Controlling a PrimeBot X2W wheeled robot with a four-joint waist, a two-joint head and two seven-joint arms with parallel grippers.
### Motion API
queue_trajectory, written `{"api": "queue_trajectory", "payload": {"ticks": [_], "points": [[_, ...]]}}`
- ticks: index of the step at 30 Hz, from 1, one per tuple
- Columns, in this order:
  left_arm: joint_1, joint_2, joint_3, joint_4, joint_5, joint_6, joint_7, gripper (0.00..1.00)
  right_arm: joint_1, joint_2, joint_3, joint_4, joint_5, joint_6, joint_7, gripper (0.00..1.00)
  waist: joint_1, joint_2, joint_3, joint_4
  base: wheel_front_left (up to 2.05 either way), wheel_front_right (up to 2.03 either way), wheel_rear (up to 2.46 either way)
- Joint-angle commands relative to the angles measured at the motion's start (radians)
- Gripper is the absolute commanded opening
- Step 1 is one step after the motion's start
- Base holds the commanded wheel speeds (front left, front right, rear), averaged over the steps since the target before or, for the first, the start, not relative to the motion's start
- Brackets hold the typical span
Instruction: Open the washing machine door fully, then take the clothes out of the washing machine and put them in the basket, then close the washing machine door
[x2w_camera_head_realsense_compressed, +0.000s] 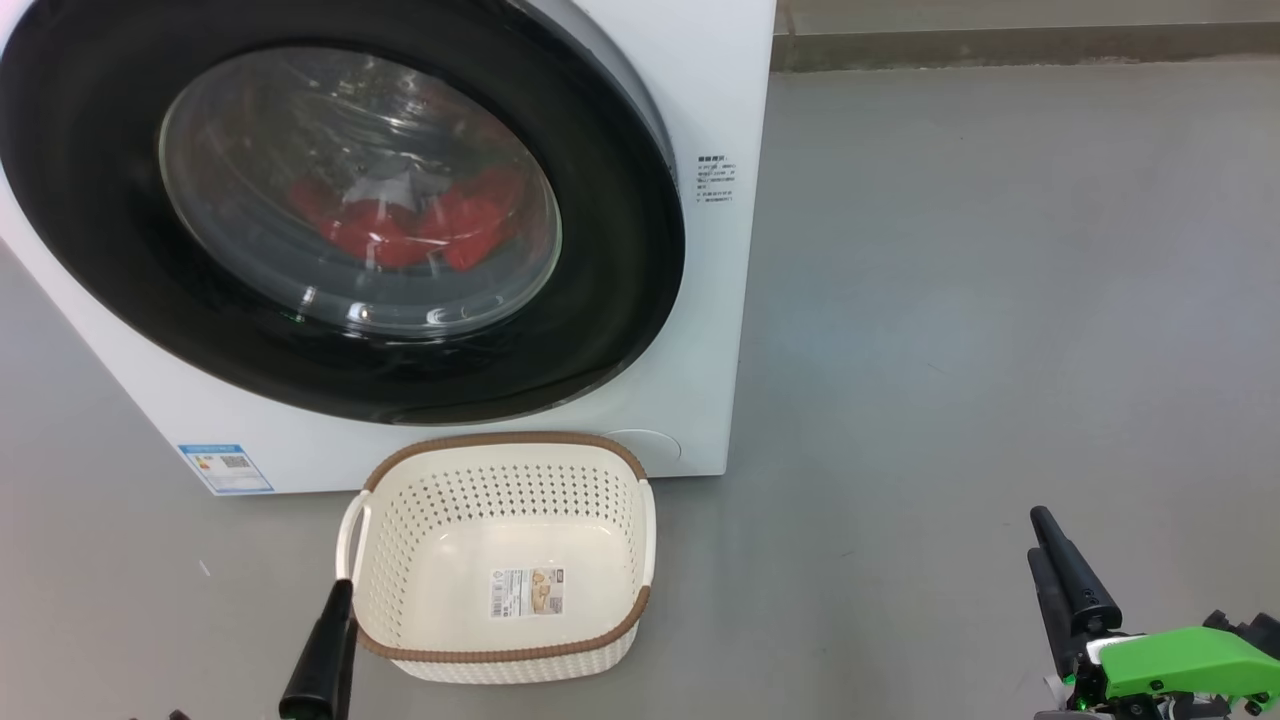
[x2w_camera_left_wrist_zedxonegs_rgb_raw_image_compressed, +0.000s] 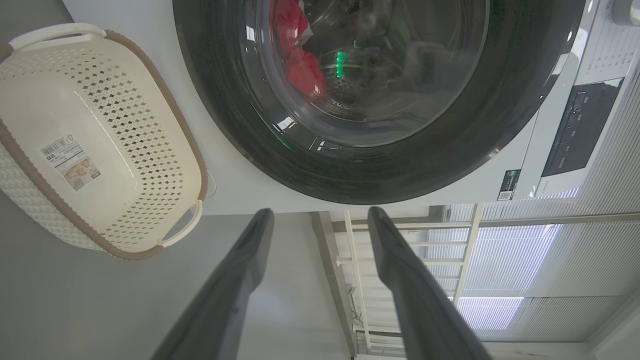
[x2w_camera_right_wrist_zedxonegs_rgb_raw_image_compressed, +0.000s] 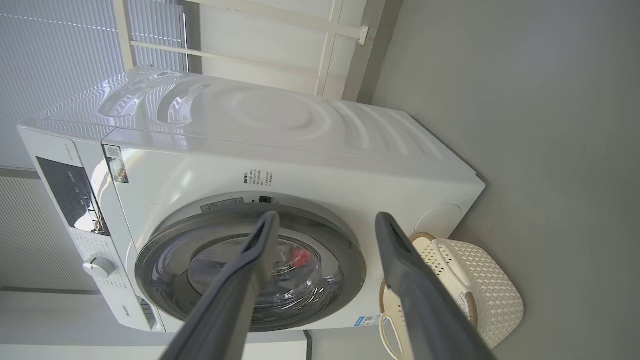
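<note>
Washing machine door (x2w_camera_head_realsense_compressed: 620, 250) shut; clothes (x2w_camera_head_realsense_compressed: 400, 235) inside.

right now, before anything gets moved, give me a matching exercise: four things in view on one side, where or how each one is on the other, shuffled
1. round black-rimmed glass door
2. bright red fabric clothes
3. cream perforated plastic basket
4. left claw

A. empty, on the grey floor
B. fingers apart, gripping nothing
C. inside the drum, behind glass
D. covering the drum's mouth

Pairs: 1-D, 2-C, 3-A, 4-B
</note>
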Motion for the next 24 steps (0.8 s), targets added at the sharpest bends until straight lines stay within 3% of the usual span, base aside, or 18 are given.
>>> {"api": "queue_trajectory", "payload": {"ticks": [1,24], "points": [[-0.013,0.013,0.002,-0.034,0.022,-0.002,-0.011,1.0,-0.018,-0.02,0.003,-0.033,-0.018,0.001,-0.009,1.0,-0.0002,-0.0001,0.0,0.0,0.0,0.0,0.0],[-0.002,0.015,-0.026,-0.091,0.379,0.02,-0.079,1.0,-0.013,-0.059,0.064,-0.052,-0.268,0.003,-0.076,1.0,-0.0002,-0.0001,0.008,0.005,0.0,0.0,0.0]]}}
